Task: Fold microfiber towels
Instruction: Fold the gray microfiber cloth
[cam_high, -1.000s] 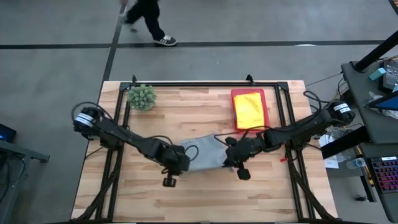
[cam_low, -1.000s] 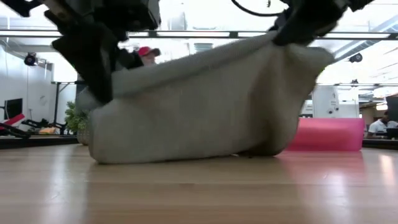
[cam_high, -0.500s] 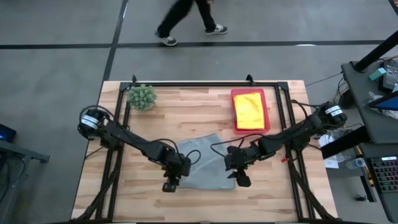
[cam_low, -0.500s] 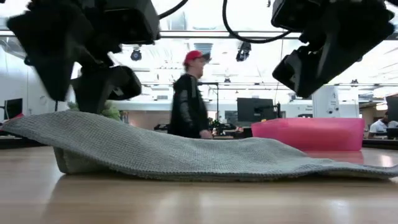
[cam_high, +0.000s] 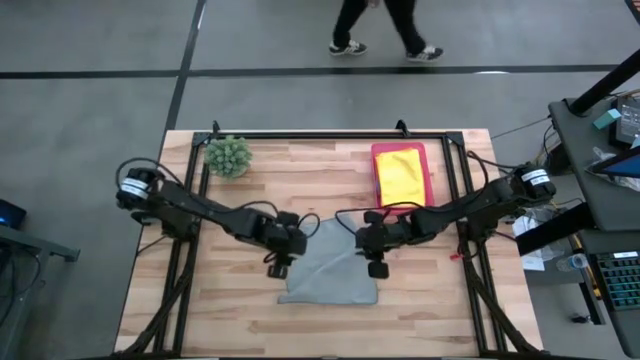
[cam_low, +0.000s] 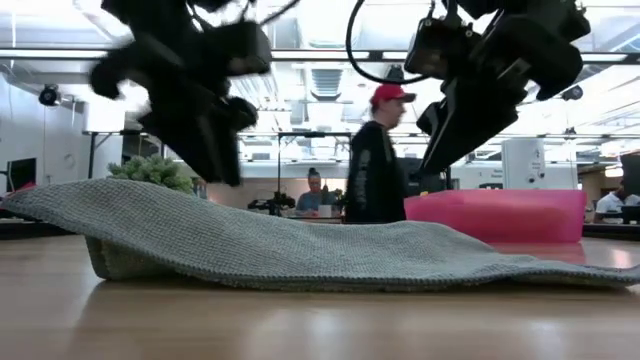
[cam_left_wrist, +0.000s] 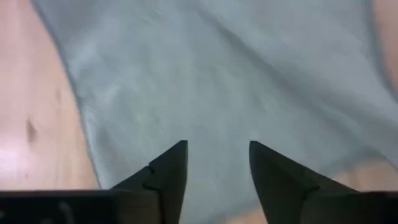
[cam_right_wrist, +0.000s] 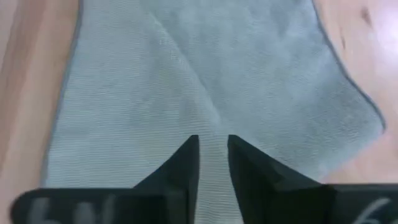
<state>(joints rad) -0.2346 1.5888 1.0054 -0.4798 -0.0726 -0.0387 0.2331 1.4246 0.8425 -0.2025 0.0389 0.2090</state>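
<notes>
your two arms are dark and slim with looping black cables; each gripper ends in black wedge-shaped fingers.

The grey towel shows a fine woven rib — plain, one tone throughout; the yellow towel lies bright in the pink tray; the counter is pale wood in narrow planks with a black frame; the spiky plant is green; both arms are dark — left gripper and right gripper alike black.
</notes>
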